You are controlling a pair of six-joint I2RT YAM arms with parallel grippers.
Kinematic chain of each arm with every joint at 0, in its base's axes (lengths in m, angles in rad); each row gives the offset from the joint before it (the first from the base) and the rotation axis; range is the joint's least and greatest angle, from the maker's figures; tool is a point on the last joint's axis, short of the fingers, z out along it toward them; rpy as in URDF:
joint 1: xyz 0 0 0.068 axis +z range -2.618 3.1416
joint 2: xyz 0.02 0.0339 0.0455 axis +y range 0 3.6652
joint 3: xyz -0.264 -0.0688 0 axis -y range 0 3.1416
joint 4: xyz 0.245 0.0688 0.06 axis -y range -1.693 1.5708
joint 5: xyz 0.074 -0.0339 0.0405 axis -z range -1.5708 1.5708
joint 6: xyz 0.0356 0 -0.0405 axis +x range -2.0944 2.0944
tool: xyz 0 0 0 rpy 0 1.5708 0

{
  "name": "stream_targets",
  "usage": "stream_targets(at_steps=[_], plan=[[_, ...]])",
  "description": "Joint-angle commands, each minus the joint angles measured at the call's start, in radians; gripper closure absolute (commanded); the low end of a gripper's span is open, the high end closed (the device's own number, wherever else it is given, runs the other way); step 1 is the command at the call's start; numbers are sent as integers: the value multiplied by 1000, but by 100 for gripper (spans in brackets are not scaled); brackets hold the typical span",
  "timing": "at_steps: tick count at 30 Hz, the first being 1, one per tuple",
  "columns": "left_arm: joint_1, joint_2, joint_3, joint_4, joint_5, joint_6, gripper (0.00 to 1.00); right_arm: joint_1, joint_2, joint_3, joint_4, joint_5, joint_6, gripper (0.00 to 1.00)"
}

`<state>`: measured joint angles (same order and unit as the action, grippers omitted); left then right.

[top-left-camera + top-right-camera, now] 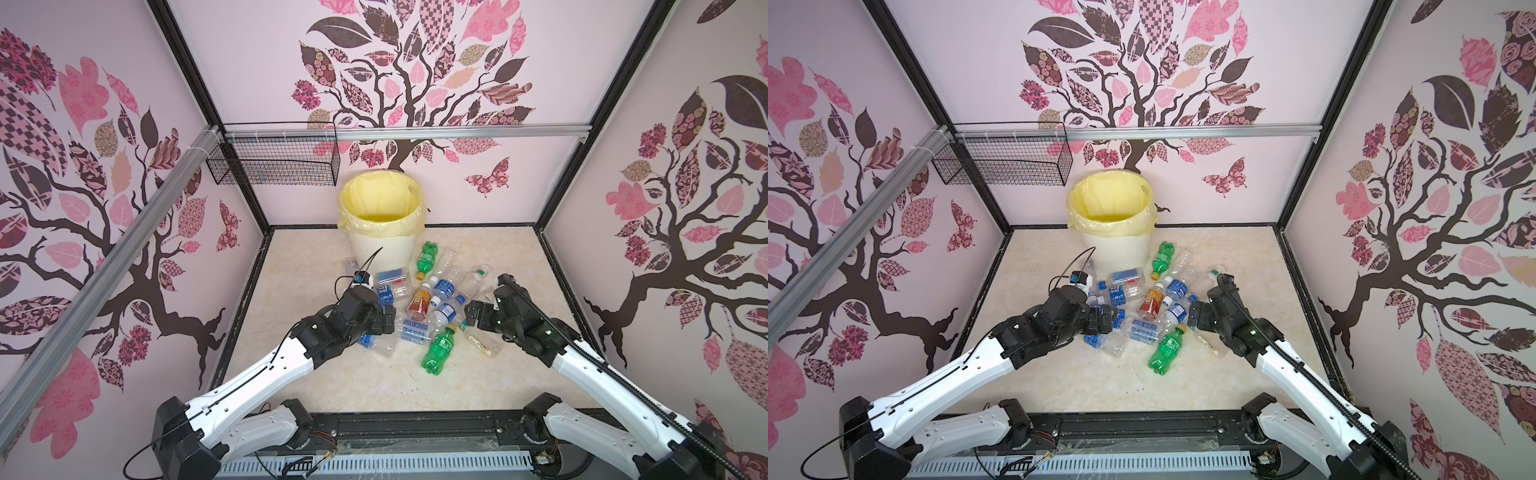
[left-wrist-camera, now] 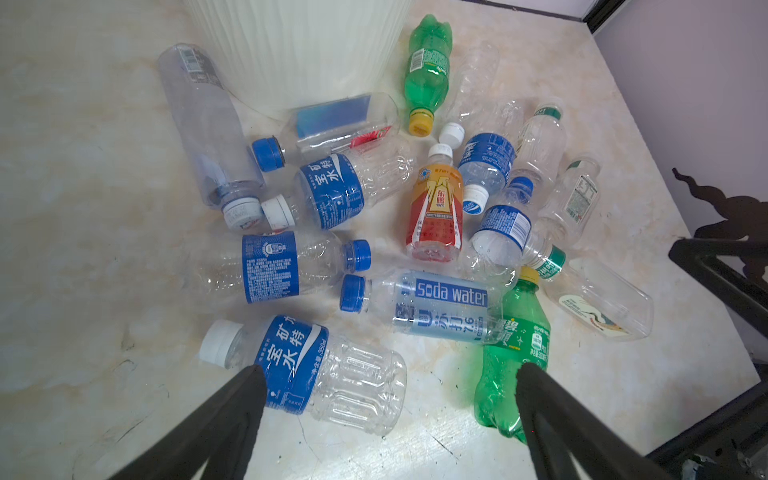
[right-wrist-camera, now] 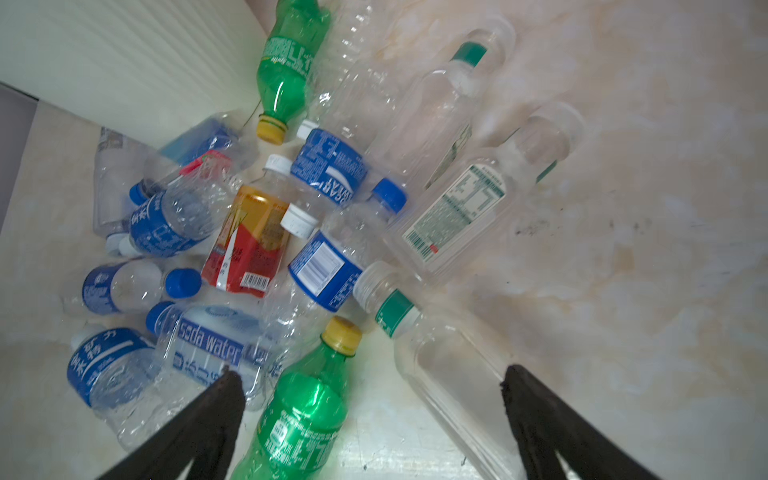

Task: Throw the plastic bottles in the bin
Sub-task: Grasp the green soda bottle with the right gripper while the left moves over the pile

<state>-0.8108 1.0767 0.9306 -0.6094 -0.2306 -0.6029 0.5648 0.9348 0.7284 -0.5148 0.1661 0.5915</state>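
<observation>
The cream-white ribbed bin [image 1: 376,253] [image 1: 1113,251], lined with a yellow bag, stands at the back of the floor. Several plastic bottles lie in a pile [image 1: 432,303] in front of it: clear blue-labelled ones, a green one [image 1: 438,345], another green one [image 1: 427,257], and an amber-red one [image 1: 417,301]. My left gripper [image 1: 388,319] [image 2: 390,374] hovers open over the pile's left side, between a blue-labelled bottle [image 2: 307,370] and the near green bottle [image 2: 511,361]. At the pile's right, my right gripper [image 1: 471,313] [image 3: 372,376] is open above the green bottle [image 3: 303,407] and a clear green-banded bottle [image 3: 440,365]. Neither holds anything.
A black wire mesh basket [image 1: 274,166] hangs on the aluminium rail at the back left. Patterned walls close in three sides. A slanted aluminium bar [image 1: 104,266] runs along the left wall. Bare floor [image 1: 374,386] lies between the pile and the arm bases.
</observation>
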Motion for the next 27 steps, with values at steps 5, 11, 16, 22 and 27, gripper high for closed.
stream_targets(at_steps=[5,11,16,22,27], plan=[[-3,-78,-81,16,-49,-45,3,250,63,-66,-44,72,216,0],[-2,-133,-108,35,-103,3,3,274,107,-109,43,17,263,2],[-2,-134,-98,43,-147,38,3,275,149,-121,121,-21,266,4],[-2,-86,-56,12,-199,63,3,275,231,-140,211,-51,270,8],[-2,-48,-14,-26,-246,69,3,275,289,-150,253,-50,268,11]])
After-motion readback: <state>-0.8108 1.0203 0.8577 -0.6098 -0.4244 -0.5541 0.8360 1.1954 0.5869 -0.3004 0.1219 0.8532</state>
